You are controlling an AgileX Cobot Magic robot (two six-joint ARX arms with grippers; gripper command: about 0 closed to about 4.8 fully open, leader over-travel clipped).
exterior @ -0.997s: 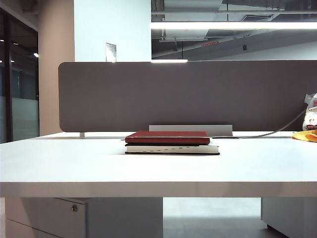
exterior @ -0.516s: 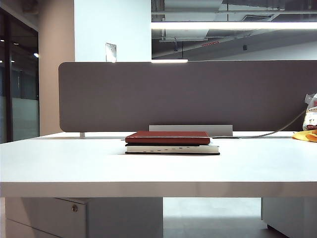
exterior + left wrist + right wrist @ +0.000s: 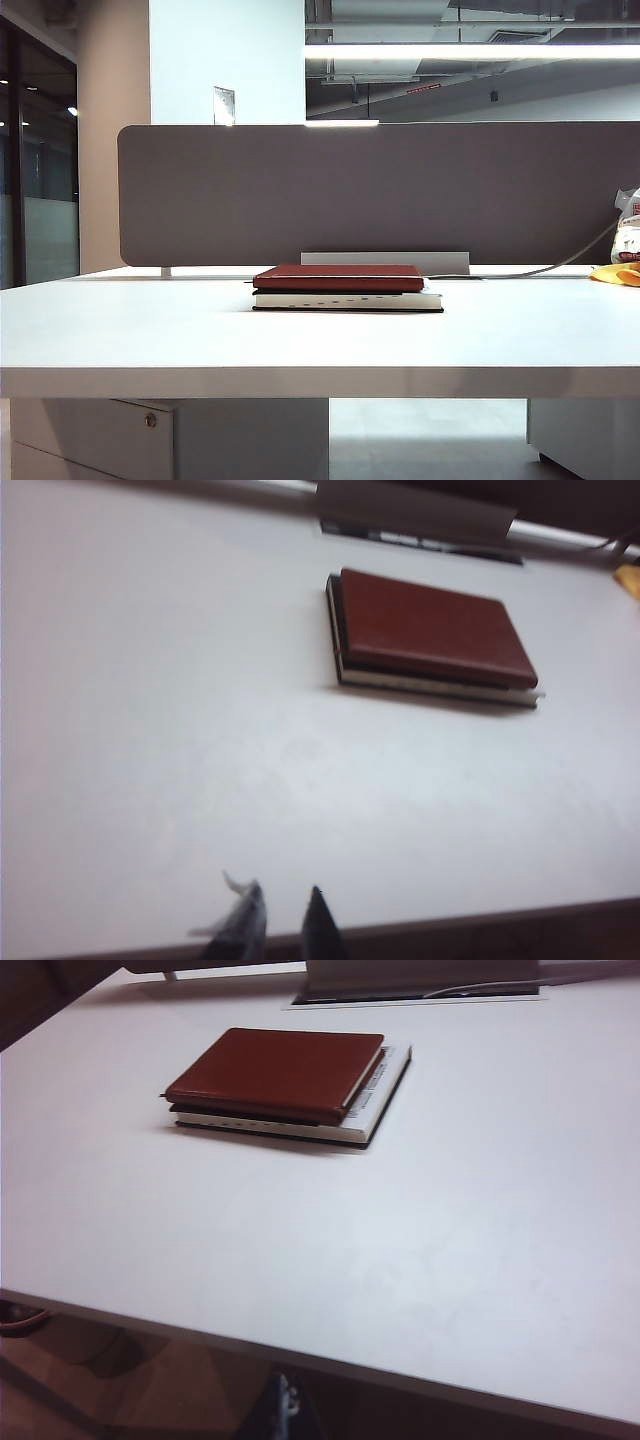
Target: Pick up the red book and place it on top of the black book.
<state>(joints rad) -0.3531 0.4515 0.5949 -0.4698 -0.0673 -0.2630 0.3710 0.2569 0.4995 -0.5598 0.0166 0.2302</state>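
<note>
Red book (image 3: 338, 277) atop black book (image 3: 347, 299), lengthwise left-right — left pincer (image 3: 282, 925) narrow, right pincer (image 3: 287, 1405) shut, at table (image 3: 150, 730) edge.

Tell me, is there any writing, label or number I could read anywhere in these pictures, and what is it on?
None can be read.
Black book: small pale marks along its spine, too small to read.
Red book: plain cover, no text showing.
Packet at the table's right edge: print too blurred.
Plate on the pillar: unreadable.

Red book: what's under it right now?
The red book lies flat on the black book, whose white page edges and one side strip show. The black book's cover beneath is hidden. Both grippers stay off the stack; the left gripper hangs near the table edge.
</note>
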